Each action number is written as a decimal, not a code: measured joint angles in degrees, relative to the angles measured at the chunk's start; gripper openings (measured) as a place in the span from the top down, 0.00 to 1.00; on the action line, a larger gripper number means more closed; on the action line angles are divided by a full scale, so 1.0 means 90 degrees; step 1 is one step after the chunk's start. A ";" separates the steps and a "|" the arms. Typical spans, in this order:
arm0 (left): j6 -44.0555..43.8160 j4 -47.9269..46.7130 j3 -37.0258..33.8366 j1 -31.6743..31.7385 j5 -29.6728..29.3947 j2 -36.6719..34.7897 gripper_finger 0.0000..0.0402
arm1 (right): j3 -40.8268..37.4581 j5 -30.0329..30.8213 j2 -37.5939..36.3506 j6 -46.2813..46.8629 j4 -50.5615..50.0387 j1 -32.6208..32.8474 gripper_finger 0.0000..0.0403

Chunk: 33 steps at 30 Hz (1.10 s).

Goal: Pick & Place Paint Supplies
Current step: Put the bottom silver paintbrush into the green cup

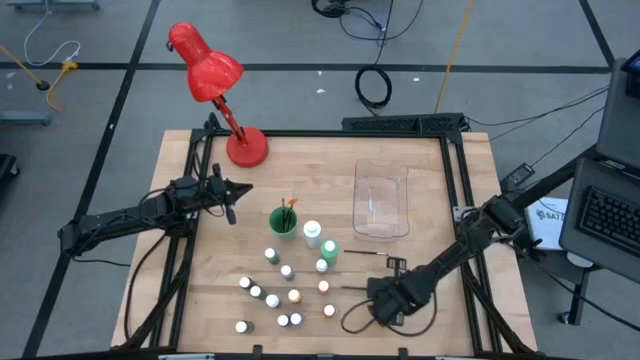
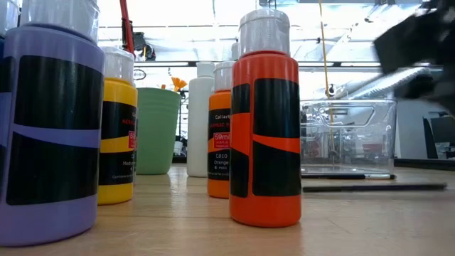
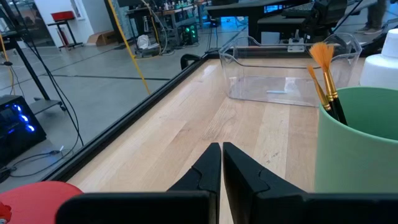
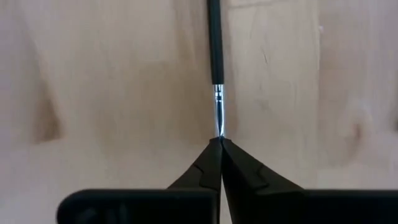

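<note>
My right gripper (image 1: 375, 292) is shut on a thin dark-handled paintbrush (image 4: 215, 43) near the table's front right. A second brush (image 1: 365, 253) lies flat on the wood behind it. Several tiny white-capped paint bottles (image 1: 280, 285) stand on the table at front centre, with two taller bottles (image 1: 312, 234) behind them. Brushes (image 3: 323, 68) stand head-up in the green cup (image 1: 283, 222). My left gripper (image 3: 221, 149) waits shut above the table, left of the cup. My right gripper pinches the paintbrush by its thin metal end (image 4: 219, 127) between its two fingertips. The fingers point down from above. The dark handle (image 4: 215, 43) runs straight away from the fingertips. In the low view the brush (image 2: 373, 188) lies level at table height; whether it is lifted clear I cannot tell.
A clear plastic tray (image 1: 383, 198) stands at the back right of the table. A red desk lamp (image 1: 215, 80) stands on its base (image 1: 247, 148) at the back left. A dark cable loop (image 1: 355, 318) lies by my right gripper.
</note>
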 joint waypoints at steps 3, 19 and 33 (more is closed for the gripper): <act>0.0000 0.0000 0.0000 0.0000 0.0000 0.0000 0.95 | 0.0192 0.0320 -0.0298 0.0325 -0.0355 0.0220 1.00; 0.0000 0.0011 -0.0002 0.0000 -0.0002 0.0000 0.95 | 0.1586 0.4137 -0.1102 -0.2268 0.0460 0.0316 1.00; 0.0102 0.0017 -0.0002 -0.0002 -0.0005 0.0000 0.95 | 0.3707 0.4187 -0.0493 -0.9993 0.2837 -0.2359 1.00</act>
